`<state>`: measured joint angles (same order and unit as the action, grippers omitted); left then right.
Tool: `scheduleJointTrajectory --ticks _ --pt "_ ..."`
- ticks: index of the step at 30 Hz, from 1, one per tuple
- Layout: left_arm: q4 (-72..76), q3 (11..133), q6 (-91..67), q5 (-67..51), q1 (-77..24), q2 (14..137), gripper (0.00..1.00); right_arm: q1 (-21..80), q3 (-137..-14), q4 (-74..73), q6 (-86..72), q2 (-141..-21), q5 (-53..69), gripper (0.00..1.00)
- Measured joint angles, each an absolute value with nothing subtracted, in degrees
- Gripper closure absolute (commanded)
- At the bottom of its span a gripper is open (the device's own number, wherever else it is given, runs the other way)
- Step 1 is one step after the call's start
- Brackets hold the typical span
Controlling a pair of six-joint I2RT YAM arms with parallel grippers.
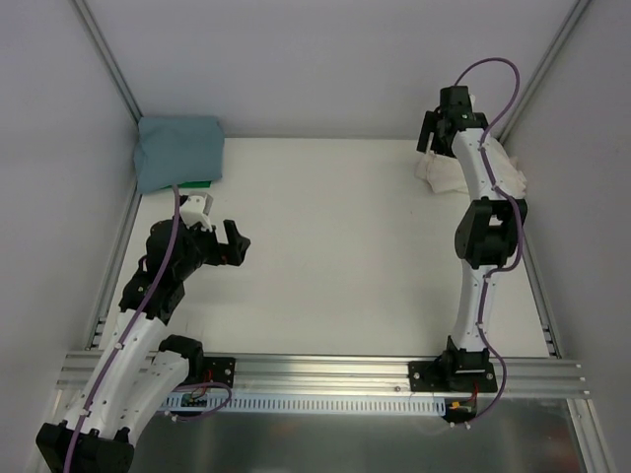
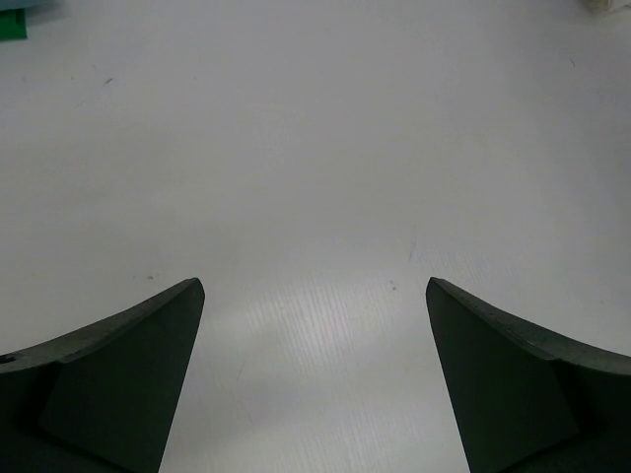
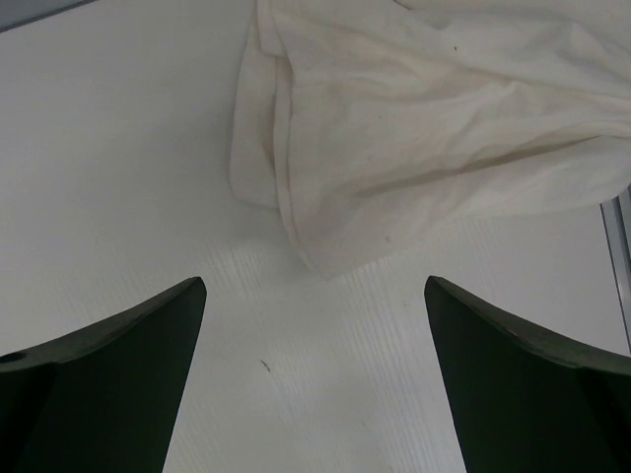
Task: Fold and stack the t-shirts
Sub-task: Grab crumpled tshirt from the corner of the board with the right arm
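Bunching in the far right corner of the table (image 1: 325, 246), the cream t-shirt (image 3: 434, 128) lies as a crumpled heap, not yet spread or folded. In my right wrist view it fills the upper part and runs off toward the right edge, so I judge its long axis to lie crosswise to my fingers. A hemmed corner points back toward me.

My right hand (image 3: 315, 286) hovers just short of that corner, spread wide and holding nothing, with bare table between the fingers. The cloth lies straight ahead and a little to the right. A short reach forward should bring the hem between the fingers.

The teal t-shirt (image 1: 179, 150) sits in the far left corner as a compact, already folded-looking bundle, with a green thing (image 1: 200, 182) showing at its near edge.

My left hand (image 1: 233, 242) is also wide apart and empty, over bare table near the left edge. It is well apart from the cream shirt, so the right arm is clearly the nearer one for this pick.
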<state>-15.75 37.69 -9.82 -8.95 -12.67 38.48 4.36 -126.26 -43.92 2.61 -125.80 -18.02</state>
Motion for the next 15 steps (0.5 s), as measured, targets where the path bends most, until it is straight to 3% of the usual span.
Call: scheduleJointTrajectory --ticks 15 --pt "-16.4 37.9 -9.8 -8.9 -12.7 41.1 0.01 -3.5 -126.6 -39.7 -6.6 -137.7 -5.3 0.01"
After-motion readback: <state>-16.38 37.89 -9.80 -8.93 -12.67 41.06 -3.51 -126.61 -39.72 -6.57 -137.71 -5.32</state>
